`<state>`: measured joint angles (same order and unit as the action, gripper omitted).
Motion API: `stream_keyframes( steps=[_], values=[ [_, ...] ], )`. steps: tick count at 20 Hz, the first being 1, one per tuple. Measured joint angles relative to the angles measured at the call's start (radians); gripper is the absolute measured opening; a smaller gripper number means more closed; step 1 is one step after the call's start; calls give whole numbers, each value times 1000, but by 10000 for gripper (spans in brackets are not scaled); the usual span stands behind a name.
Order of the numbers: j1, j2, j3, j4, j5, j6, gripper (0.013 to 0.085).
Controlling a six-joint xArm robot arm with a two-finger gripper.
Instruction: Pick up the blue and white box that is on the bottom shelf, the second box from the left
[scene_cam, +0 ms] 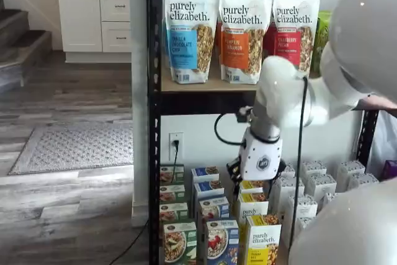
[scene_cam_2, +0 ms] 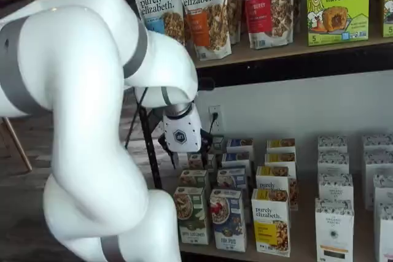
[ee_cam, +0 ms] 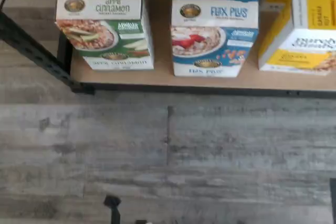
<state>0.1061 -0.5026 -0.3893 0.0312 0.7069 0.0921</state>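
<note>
Your white six-joint arm (scene_cam_2: 86, 90) fills the near side of a shelf view: a broad glossy link with grey joint bands curves up from the base, bends over, and drops toward the wrist. The white gripper body with a round dark logo (scene_cam_2: 180, 134) hangs from that wrist, pointing downward; you see it again in a shelf view (scene_cam: 260, 159), below a rounded white elbow, with a black cable looping beside it. Your black fingers show apart in a shelf view, one on either side of the gripper body, with a wide gap between them. Jaws stand at their widest, with nothing held.
</note>
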Motion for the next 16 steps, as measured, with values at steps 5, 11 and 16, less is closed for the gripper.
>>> stream_keyframes(
  steps=[5,11,16],
  values=[
    [21,106,4,-3,-124,20,850],
    [40,251,-36,65,-207,-23,850],
    [49,336,-68,114,-255,-62,850]
  ],
)
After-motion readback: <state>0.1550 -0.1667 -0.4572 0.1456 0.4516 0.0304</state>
